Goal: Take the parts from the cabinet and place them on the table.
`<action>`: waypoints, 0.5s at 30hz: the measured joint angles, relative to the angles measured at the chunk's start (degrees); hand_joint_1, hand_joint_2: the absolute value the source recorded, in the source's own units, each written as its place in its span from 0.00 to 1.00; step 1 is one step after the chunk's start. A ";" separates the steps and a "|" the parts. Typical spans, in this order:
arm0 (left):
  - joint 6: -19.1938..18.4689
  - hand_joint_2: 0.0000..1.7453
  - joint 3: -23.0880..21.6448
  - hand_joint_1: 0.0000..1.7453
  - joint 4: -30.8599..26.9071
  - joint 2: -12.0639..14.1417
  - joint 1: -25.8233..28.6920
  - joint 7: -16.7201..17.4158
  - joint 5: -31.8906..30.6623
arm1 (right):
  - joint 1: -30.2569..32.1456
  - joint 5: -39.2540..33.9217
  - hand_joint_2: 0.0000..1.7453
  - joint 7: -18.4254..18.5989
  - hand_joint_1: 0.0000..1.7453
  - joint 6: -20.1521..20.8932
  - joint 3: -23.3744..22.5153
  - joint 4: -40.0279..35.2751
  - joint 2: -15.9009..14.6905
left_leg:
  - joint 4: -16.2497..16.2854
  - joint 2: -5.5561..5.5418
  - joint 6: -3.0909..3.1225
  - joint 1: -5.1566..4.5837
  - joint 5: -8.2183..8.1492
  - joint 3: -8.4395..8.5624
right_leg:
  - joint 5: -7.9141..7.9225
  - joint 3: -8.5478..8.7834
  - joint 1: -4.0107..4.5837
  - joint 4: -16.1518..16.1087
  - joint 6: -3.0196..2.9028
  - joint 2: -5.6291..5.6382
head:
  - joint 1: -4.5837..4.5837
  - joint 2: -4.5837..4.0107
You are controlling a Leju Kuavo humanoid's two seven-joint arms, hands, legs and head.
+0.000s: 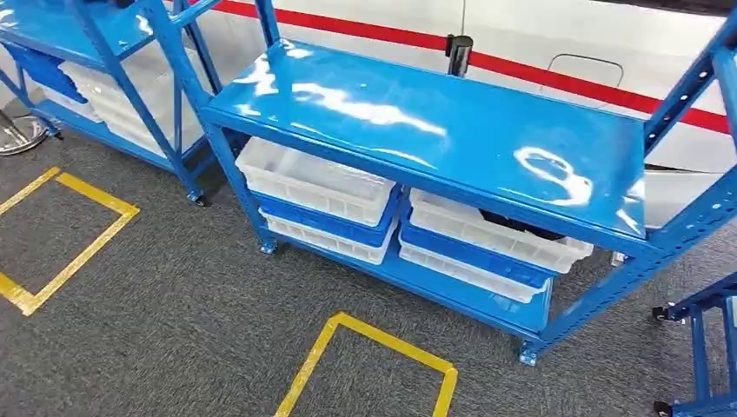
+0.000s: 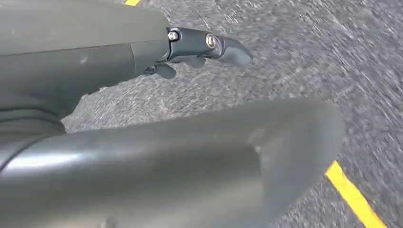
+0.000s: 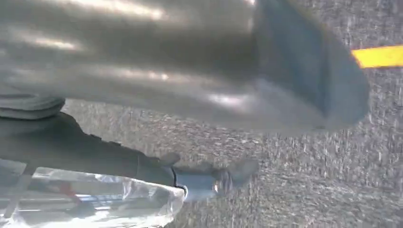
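A blue metal rack [image 1: 434,130] stands ahead in the head view, its glossy top shelf bare. On its lower shelf sit stacked white and blue bins [image 1: 317,187], and a dark part [image 1: 521,226] shows in the right-hand white bin [image 1: 487,230]. My right hand [image 3: 142,166] hangs over grey carpet and holds nothing. My left hand [image 2: 190,47] also hangs above the carpet, fingers stretched out and nothing in them.
A second blue rack [image 1: 96,52] with white bins stands at the back left. Another blue frame on castors [image 1: 695,347] is at the right edge. Yellow tape squares [image 1: 365,356] mark the grey carpet. A white wall with a red stripe runs behind.
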 joint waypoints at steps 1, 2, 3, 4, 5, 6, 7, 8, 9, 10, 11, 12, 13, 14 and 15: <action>-0.13 0.00 -0.09 0.00 0.00 0.00 -0.09 0.00 -0.02 | 0.02 0.00 0.00 0.00 0.00 -0.02 -0.22 0.00 0.04 | 0.19 0.74 -0.38 0.19 -0.17 0.03 | 0.40 0.09 -0.64 -0.27 -0.66 0.88 | 0.13 0.00; -0.13 0.00 -0.17 0.00 0.00 0.09 -0.11 -0.02 -0.09 | 0.08 0.00 0.00 0.00 0.00 -0.04 -0.33 -0.02 0.13 | 1.36 -2.08 -0.96 0.75 -1.46 -0.42 | 0.66 0.51 -1.39 -0.31 -1.08 1.65 | -0.10 0.00; -0.13 0.00 -0.24 0.00 0.00 0.11 -0.09 -0.04 -0.09 | 0.09 0.00 0.00 0.00 0.00 -0.07 -0.33 -0.02 0.11 | 3.81 -4.79 -1.03 0.94 -3.70 -1.32 | 1.05 0.33 -1.35 -0.29 -1.73 2.02 | -0.20 0.00; -0.13 0.00 -0.28 0.00 0.00 0.11 0.06 -0.07 -0.09 | 0.06 0.00 0.00 0.00 0.00 -0.15 -0.37 -0.02 0.13 | 9.28 -6.93 -1.24 0.96 -7.21 -3.54 | 1.29 0.04 -1.09 -0.28 -2.09 2.79 | -0.28 0.00; -0.15 0.00 -0.33 0.00 0.00 0.11 0.19 -0.07 -0.09 | 0.12 -0.02 0.00 0.00 0.00 -0.15 -0.42 -0.02 0.22 | 14.52 -7.60 -1.38 0.96 -9.69 -5.84 | 1.42 -0.25 -0.81 -0.25 -2.26 3.69 | -0.31 0.00; -0.15 0.00 -0.37 0.00 0.00 0.11 0.25 -0.07 -0.17 | 0.17 -0.04 0.00 0.00 0.00 -0.15 -0.50 -0.02 0.31 | 18.28 -7.79 -1.38 0.96 -10.97 -7.57 | 1.56 -0.44 -0.48 -0.24 -2.47 4.49 | -0.31 0.00; -0.20 0.00 -0.44 0.00 0.00 0.11 0.31 -0.07 -0.20 | 0.26 -0.15 0.00 -0.07 0.00 -0.17 -0.68 0.00 0.31 | 19.64 -7.82 -1.28 0.96 -10.84 -8.20 | 1.67 -0.54 -0.25 -0.23 -2.57 5.34 | -0.28 0.00; -0.30 0.00 -0.57 0.00 0.00 0.11 0.35 -0.11 -0.26 | 0.40 -0.15 0.00 -0.18 0.00 -0.17 -0.79 -0.02 0.31 | 18.20 -7.83 -1.00 0.95 -9.43 -7.56 | 1.73 -0.55 -0.06 -0.22 -2.60 6.16 | -0.30 0.00; -0.37 0.00 -0.76 0.00 0.00 0.11 0.37 -0.15 -0.31 | 0.49 -0.17 0.00 -0.31 0.00 -0.17 -0.85 -0.02 0.28 | 14.44 -8.06 -0.55 0.92 -6.99 -5.66 | 1.90 -0.53 0.13 -0.20 -2.67 7.06 | -0.31 0.00; -0.48 0.00 -0.87 0.00 0.00 0.13 0.35 -0.15 -0.39 | 0.50 -0.20 0.00 -0.44 0.00 -0.17 -0.90 -0.02 0.28 | 9.02 -8.66 0.06 0.82 -4.24 -3.01 | 2.01 -0.49 0.32 -0.23 -2.55 7.93 | -0.31 0.00; -0.50 0.00 -0.92 0.00 0.00 0.15 0.32 -0.17 -0.44 | 0.49 -0.26 0.00 -0.59 0.00 -0.18 -0.96 -0.02 0.33 | 4.01 -10.43 0.92 0.71 -2.14 -0.52 | 2.24 -0.50 0.39 -0.27 -2.51 8.67 | -0.33 0.00; -0.50 0.00 -0.92 0.00 -0.04 0.57 0.31 -0.15 -0.44 | 0.50 -0.30 0.00 -0.70 0.00 -0.17 -1.03 -0.02 0.70 | 1.46 -13.06 1.79 0.66 -2.34 0.61 | 2.41 -0.68 0.42 -0.24 -2.33 9.01 | -0.13 0.00; -0.63 0.00 -0.94 0.00 0.02 0.44 0.29 -0.18 -0.55 | 0.41 -0.31 0.00 -0.77 0.00 -0.17 -1.09 -0.02 0.61 | 1.32 -12.11 1.87 0.35 -2.04 0.51 | 2.59 -0.88 0.98 -0.20 -2.03 9.48 | -0.20 0.00; -0.61 0.00 -0.94 0.00 0.02 0.55 0.27 -0.17 -0.53 | 0.41 -0.28 0.00 -0.87 0.00 -0.17 -1.16 -0.02 0.72 | 1.47 -11.35 2.17 0.07 -2.00 0.37 | 2.83 -1.21 0.34 -0.19 -1.65 9.82 | -0.37 0.00; -0.61 0.00 -0.94 0.00 0.02 0.55 0.24 -0.17 -0.50 | 0.58 -0.13 0.00 -0.92 0.00 -0.15 -1.18 -0.02 0.68 | 1.40 -11.02 2.35 -0.08 -1.92 0.33 | 3.04 -1.30 0.30 -0.47 -1.33 10.45 | -0.24 0.00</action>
